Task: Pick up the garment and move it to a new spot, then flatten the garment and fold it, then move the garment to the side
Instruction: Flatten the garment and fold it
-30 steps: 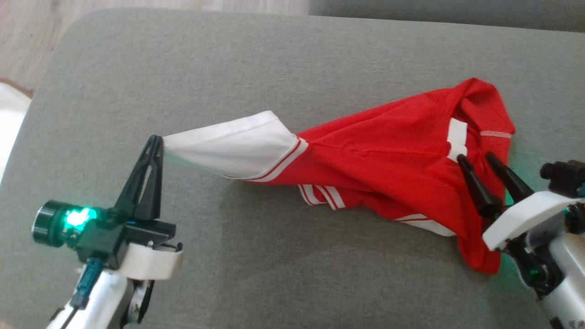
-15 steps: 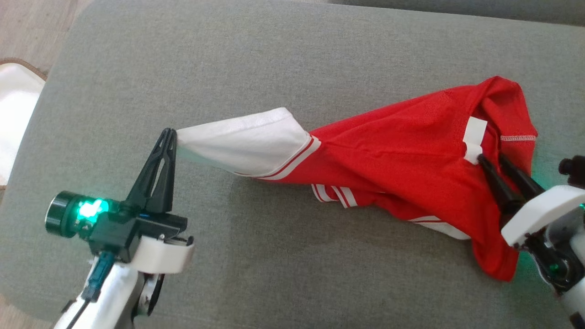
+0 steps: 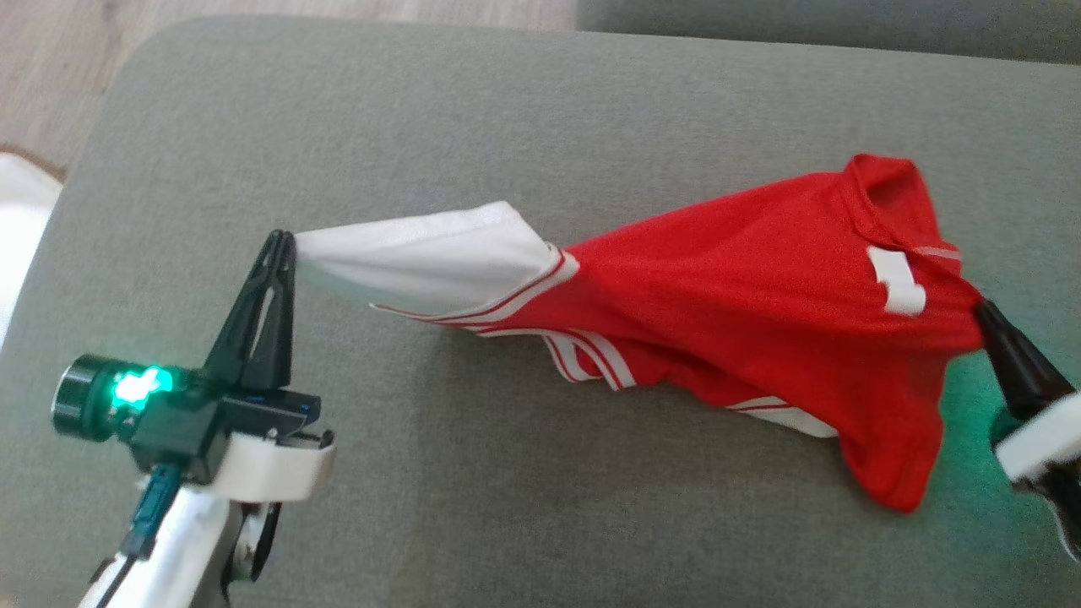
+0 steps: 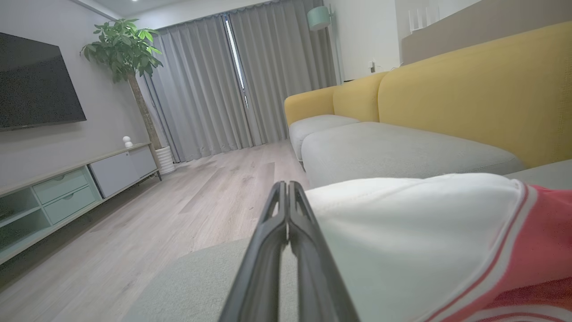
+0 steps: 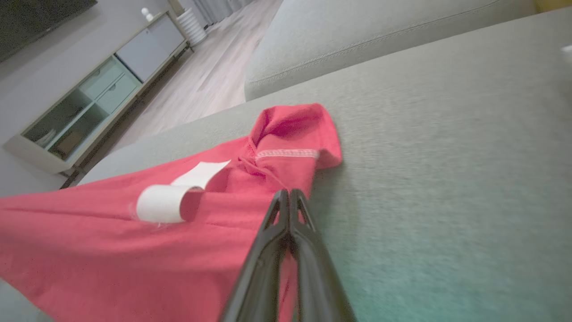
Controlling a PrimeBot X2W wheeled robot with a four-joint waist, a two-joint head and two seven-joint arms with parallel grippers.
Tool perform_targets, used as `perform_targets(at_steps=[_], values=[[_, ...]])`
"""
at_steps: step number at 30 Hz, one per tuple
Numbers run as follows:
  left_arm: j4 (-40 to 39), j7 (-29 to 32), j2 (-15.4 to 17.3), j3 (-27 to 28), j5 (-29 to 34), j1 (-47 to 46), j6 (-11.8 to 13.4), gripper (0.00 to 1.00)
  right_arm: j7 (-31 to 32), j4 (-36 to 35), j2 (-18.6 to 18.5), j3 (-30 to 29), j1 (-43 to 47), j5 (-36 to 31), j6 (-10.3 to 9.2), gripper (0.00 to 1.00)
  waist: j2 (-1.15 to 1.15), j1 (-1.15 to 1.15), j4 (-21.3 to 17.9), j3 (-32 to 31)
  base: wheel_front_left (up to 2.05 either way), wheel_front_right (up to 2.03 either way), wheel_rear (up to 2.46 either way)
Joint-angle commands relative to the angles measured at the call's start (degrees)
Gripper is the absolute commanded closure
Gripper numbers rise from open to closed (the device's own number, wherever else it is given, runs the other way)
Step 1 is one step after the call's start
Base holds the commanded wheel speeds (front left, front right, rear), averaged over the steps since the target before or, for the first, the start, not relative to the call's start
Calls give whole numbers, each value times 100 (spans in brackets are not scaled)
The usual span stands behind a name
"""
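Note:
A red garment with white sleeves and white stripes lies stretched across the grey cushion. My left gripper is shut on the tip of the white sleeve at the left, lifting it off the cushion; in the left wrist view that gripper pinches the white sleeve. My right gripper is shut on the red cloth near the collar and white label at the right. The right wrist view has that gripper closed on the garment.
The cushion's rounded left edge drops to a wooden floor, with a pale rug there. A second grey cushion lies behind. The room holds a yellow sofa back, a low TV cabinet and a potted plant.
My right gripper has shut on the red cloth by the collar and pulled it right, drawing the garment taut. The left gripper keeps its hold on the sleeve. The head camera shifted slightly.

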Motion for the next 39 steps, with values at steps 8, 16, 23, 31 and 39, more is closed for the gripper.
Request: perform_targets(at_steps=[8, 16, 23, 31, 39], values=[[-444, -25, 318, 512, -13, 166, -46, 100, -175, -672, -436, -685, 848, 497, 37, 100, 0, 0, -338, -235, 0, 0, 0], [-880, -22, 575, 534, 147, -259, -420, 100, -494, -1611, -623, -1337, 992, 549, 37, 100, 0, 0, -551, -694, 0, 0, 0], [-997, 370, 990, 603, 216, -1568, -974, 100, -150, -2491, -1116, -2067, 331, 77, 37, 100, 0, 0, -806, -1206, 0, 0, 0], [-544, 766, 892, 590, 236, -3787, -1462, 100, 468, -2485, -1511, -2065, -1450, -455, 37, 100, 0, 0, -1130, -1272, 0, 0, 0], [1003, 943, 558, 159, 255, -5199, -1718, 100, 726, -1206, -942, -732, -3491, -989, 37, 100, 0, 0, -1393, -733, 0, 0, 0]])
